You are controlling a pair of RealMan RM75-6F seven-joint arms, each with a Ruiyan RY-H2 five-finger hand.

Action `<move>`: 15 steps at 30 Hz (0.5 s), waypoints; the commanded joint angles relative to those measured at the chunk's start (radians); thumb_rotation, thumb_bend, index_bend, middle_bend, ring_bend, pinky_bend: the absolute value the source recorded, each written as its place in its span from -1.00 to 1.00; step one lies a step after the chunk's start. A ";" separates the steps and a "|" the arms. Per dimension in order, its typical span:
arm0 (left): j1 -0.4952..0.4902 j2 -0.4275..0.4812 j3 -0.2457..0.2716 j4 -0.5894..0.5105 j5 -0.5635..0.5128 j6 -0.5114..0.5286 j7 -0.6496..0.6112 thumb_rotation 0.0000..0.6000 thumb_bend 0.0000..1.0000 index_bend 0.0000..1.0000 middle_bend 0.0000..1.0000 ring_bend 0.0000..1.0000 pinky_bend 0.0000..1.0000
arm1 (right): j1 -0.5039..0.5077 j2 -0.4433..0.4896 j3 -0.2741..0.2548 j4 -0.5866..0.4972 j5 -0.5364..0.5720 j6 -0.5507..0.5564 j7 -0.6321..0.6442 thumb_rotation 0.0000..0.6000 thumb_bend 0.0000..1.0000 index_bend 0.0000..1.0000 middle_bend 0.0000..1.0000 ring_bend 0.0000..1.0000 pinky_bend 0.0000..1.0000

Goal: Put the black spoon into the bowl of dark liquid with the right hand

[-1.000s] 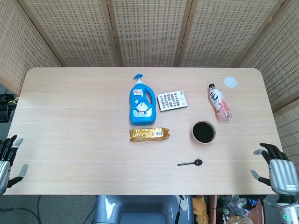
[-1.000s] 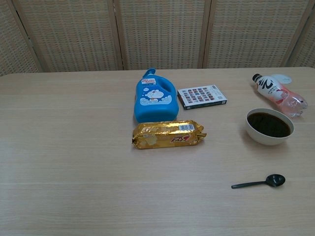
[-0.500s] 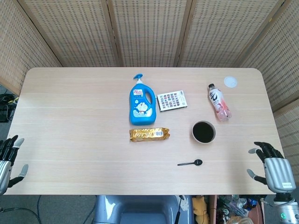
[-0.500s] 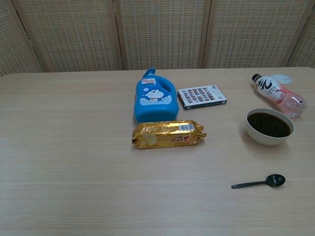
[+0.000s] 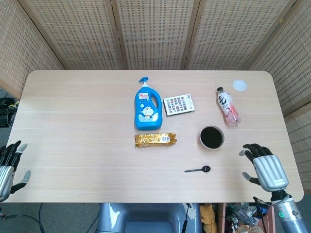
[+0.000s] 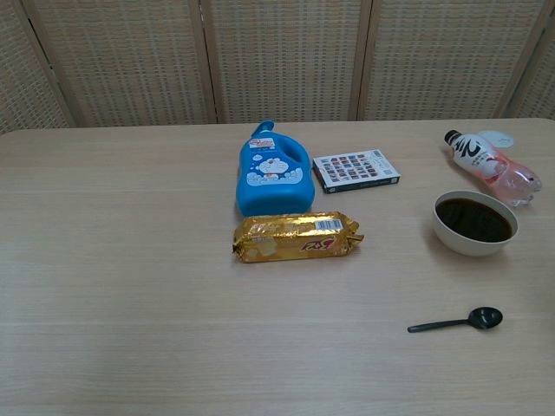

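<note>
The black spoon (image 5: 198,170) lies flat on the table near its front edge, bowl end pointing right; the chest view shows the spoon (image 6: 457,321) too. Just behind it stands the white bowl of dark liquid (image 5: 212,137), also seen as the bowl (image 6: 474,222) in the chest view. My right hand (image 5: 265,169) hovers over the table's front right corner, fingers spread and holding nothing, well to the right of the spoon. My left hand (image 5: 7,165) hangs off the table's front left corner, fingers apart and empty. Neither hand shows in the chest view.
A blue detergent bottle (image 5: 147,106) lies mid-table with a gold snack packet (image 5: 155,140) in front of it. A patterned box (image 5: 179,105), a pink drink bottle (image 5: 228,107) and a white lid (image 5: 239,85) lie behind the bowl. Woven screens stand behind the table.
My right hand has moved left and forward from beyond the table's right edge to over its front right corner. The spoon, bowl and left hand have stayed put.
</note>
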 commanded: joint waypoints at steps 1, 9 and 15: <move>0.000 -0.003 0.001 0.008 -0.005 -0.005 -0.004 1.00 -0.17 -1.00 -1.00 -1.00 -1.00 | 0.039 -0.003 0.000 -0.020 -0.006 -0.055 -0.027 1.00 -0.67 -0.20 -0.21 -0.36 0.06; -0.007 -0.019 -0.001 0.044 -0.020 -0.025 -0.030 1.00 -0.17 -1.00 -1.00 -1.00 -1.00 | 0.159 -0.036 0.005 -0.057 0.020 -0.240 -0.179 1.00 -0.67 -0.20 0.18 0.10 0.58; -0.013 -0.024 -0.006 0.064 -0.027 -0.031 -0.038 1.00 -0.17 -1.00 -1.00 -1.00 -1.00 | 0.208 -0.087 0.012 -0.051 0.052 -0.293 -0.279 1.00 -0.47 -0.17 0.53 0.51 0.87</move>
